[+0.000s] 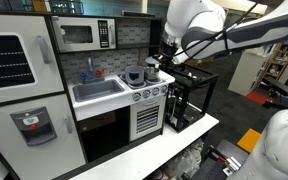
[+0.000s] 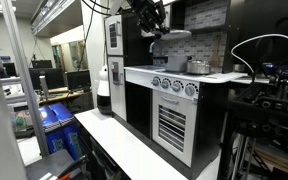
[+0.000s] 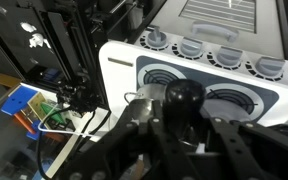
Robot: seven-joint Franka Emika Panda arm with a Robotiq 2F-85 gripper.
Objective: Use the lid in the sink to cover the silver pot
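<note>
Silver pot (image 1: 134,76) stands on stove top (image 3: 119,70), on side away from sink (image 1: 99,90). Gripper (image 2: 151,28) hangs above stove, clear of pot. Wrist view: black round knob (image 3: 182,95) btwn fingers (image 3: 134,125); clamped.

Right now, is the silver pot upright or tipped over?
Upright: in an exterior view the pot stands flat on the stove top on the side away from the sink. Covered or not: not covered.
</note>
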